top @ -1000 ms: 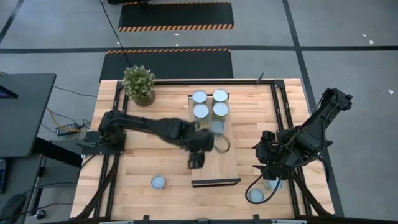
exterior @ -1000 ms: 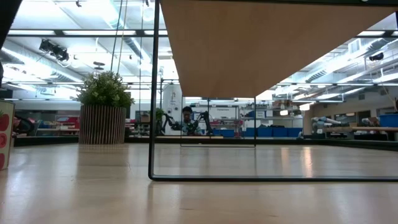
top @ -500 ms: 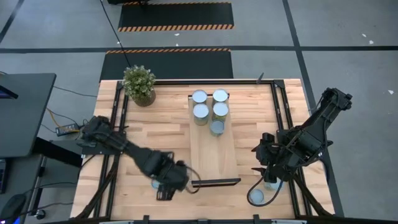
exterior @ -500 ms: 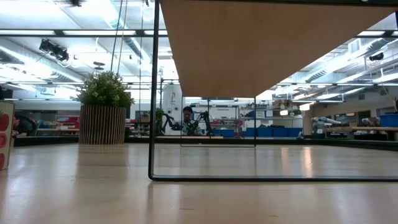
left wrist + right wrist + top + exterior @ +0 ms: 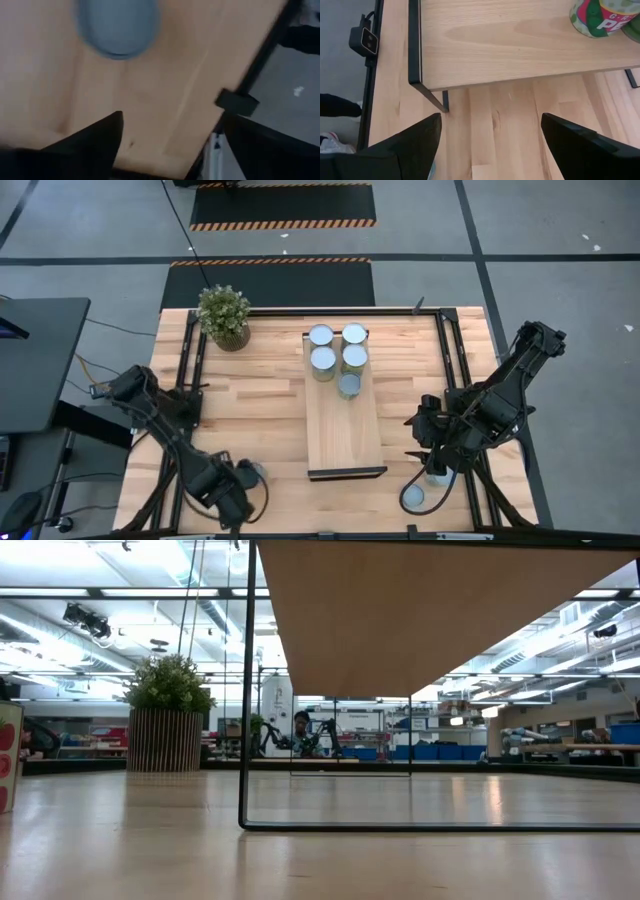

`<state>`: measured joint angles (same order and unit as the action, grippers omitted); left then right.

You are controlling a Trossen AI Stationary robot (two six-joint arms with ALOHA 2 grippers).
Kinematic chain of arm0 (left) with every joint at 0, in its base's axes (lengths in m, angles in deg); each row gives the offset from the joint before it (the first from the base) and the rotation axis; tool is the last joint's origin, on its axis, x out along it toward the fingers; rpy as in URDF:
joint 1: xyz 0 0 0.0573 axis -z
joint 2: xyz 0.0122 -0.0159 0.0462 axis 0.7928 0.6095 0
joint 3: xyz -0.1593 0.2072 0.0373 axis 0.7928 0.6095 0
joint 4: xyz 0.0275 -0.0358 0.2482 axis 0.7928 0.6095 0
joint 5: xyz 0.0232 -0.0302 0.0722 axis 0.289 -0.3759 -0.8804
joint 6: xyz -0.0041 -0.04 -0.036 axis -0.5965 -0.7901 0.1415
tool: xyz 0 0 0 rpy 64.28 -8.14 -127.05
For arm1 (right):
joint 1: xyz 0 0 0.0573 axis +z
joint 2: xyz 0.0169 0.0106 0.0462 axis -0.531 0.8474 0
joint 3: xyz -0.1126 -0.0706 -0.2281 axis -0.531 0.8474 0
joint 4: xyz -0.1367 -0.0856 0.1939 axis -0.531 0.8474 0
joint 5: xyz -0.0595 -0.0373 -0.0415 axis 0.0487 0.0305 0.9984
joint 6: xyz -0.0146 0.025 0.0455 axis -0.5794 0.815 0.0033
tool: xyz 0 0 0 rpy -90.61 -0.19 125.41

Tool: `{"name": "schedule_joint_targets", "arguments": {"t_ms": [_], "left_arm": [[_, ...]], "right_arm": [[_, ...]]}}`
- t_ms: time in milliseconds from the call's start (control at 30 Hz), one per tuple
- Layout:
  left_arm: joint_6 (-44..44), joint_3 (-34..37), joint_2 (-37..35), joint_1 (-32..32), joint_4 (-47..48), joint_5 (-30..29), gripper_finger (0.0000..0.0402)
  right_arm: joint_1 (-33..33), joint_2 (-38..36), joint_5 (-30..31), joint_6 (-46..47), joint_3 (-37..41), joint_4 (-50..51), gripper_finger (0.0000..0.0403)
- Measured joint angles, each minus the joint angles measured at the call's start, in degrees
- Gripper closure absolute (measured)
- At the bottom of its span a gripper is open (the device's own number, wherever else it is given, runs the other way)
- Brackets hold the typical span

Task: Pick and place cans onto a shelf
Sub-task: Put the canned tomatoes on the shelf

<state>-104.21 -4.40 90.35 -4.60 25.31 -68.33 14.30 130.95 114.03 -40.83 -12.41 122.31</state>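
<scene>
Left gripper [image 5: 232,498]: I have it at the near left corner of the table, fingers spread apart, empty.
Loose can [image 5: 253,472]: it stands on the tabletop just beside that gripper, not between the fingers; my left wrist view shows its blue-grey top [image 5: 117,27] ahead of the fingers.
Shelf [image 5: 343,435]: five cans [image 5: 322,360] cluster at its far end.
Right gripper [image 5: 432,448]: it waits near right, fingers apart, above two cans [image 5: 413,496].
Low view: I get the shelf's underside [image 5: 430,610] and the plant [image 5: 167,712].

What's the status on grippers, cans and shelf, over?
Left gripper open, empty, beside the loose can at the table's front left. Right gripper open, waiting front right. Five cans on the shelf. Nothing blocking.
</scene>
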Motion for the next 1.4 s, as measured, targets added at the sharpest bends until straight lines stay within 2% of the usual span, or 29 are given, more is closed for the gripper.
{"name": "schedule_joint_targets", "arguments": {"t_ms": [133, 300, 833, 933, 1200, 1400], "left_arm": [[-6.2, 5.0, 0.0, 0.2, -6.1, -0.6, 0.0023], [-17.4, 10.5, 0.1, -0.7, -10.6, -1.4, 0.0010], [-24.1, 14.4, 0.1, -3.3, -17.0, -14.6, 0.0010], [-24.5, 14.4, 0.5, -4.6, -17.0, -14.0, 0.0010], [-28.5, 14.5, 2.9, -8.5, -18.2, -7.0, 0.0012], [-31.6, 14.5, 3.5, -10.1, -19.1, -6.8, 0.0016]], "right_arm": [[0.0, 0.0, 0.0, -0.3, 0.0, -0.1, 0.0053], [0.0, 0.0, 0.0, 0.2, 0.0, -0.4, 0.0053], [0.0, 0.0, -0.4, 0.2, 0.0, -0.6, 0.0053], [0.0, 0.0, -0.2, 0.2, 0.0, -0.7, 0.0053], [0.0, 0.0, 0.0, 0.2, 0.0, -0.7, 0.0053], [0.0, 0.1, 0.2, 0.2, 0.0, -1.0, 0.0053]]}}
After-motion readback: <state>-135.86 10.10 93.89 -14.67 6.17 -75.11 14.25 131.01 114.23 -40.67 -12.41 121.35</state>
